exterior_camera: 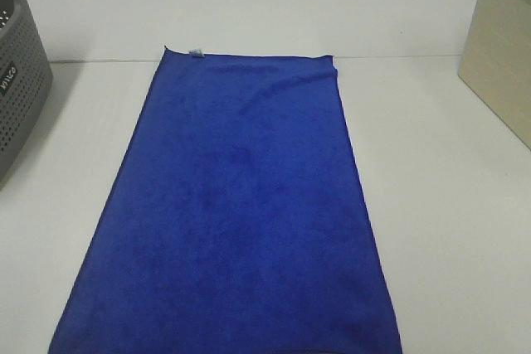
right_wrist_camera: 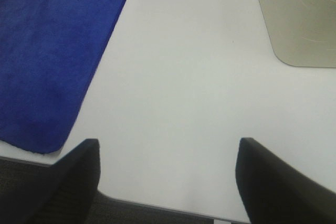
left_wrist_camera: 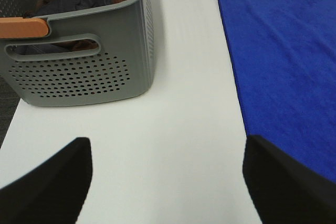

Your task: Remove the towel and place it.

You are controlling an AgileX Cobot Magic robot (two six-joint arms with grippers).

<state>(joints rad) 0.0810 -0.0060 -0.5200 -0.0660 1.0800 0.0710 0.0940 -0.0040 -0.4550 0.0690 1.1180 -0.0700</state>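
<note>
Left pincer [left_wrist_camera: 167,182]: released, jaws spread wide, holding nothing, above bare white table [left_wrist_camera: 178,77]. Ahead of it and off to its left stands a grey perforated basket [left_wrist_camera: 84,72] with what appears to be dark clothing inside; contents are poorly visible. The towel [exterior_camera: 241,205] lies flat and spread between the two pincers, ahead and to the right of the left one, its small white tag [exterior_camera: 197,52] at the far edge. Right pincer [right_wrist_camera: 167,179]: released, empty; a beige bin [right_wrist_camera: 299,14] ahead on its right.
</note>
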